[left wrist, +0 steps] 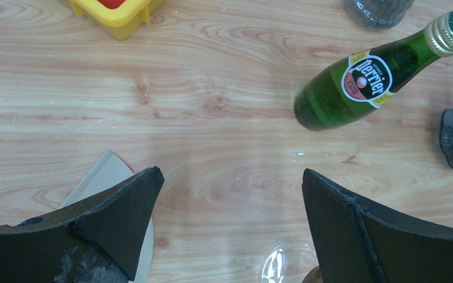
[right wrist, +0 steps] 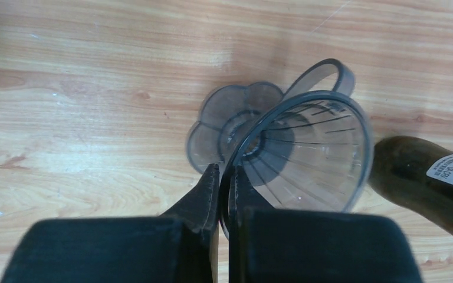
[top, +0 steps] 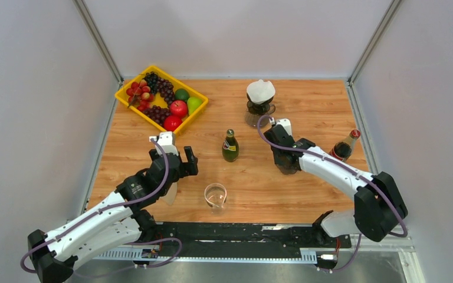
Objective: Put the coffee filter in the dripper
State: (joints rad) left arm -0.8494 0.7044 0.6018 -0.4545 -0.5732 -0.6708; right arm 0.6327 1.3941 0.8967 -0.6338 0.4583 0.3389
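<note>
At the far left sat a yellow plastic crate (left wrist: 121,17) of fruit. Next came the left gripper (left wrist: 230,177), well above the table with its jaws spread wide and holding nothing. Under one of its fingers lay the task's thing, a beige fan-shaped paper coffee filter (left wrist: 103,177). It was flat on the wood and partly hidden by that finger.

Further right stood a clear glass tumbler (top: 215,196), then an upright green glass bottle with a gold cap (left wrist: 342,94). At the back of the table a white paper filter (top: 261,90) sat on a dark glass stand.

The right gripper (right wrist: 225,171) was pinched shut on the rim of a smoky clear plastic cone dripper (right wrist: 307,159), one finger inside the cone and one outside. Just beside it stood a dark bottle with a red cap (top: 343,148).

The beige filter looked very light, limp and easy to crease. Lying flat, it offered little to pinch. The exposed edge clear of the finger seemed the best place to take it, with a gentle close so it did not crumple.

The pale wood-grain tabletop (top: 318,112) looked smooth, so the paper might slide instead of lifting. Plain grey-white wall panels (top: 35,88) closed the table in on three sides.
</note>
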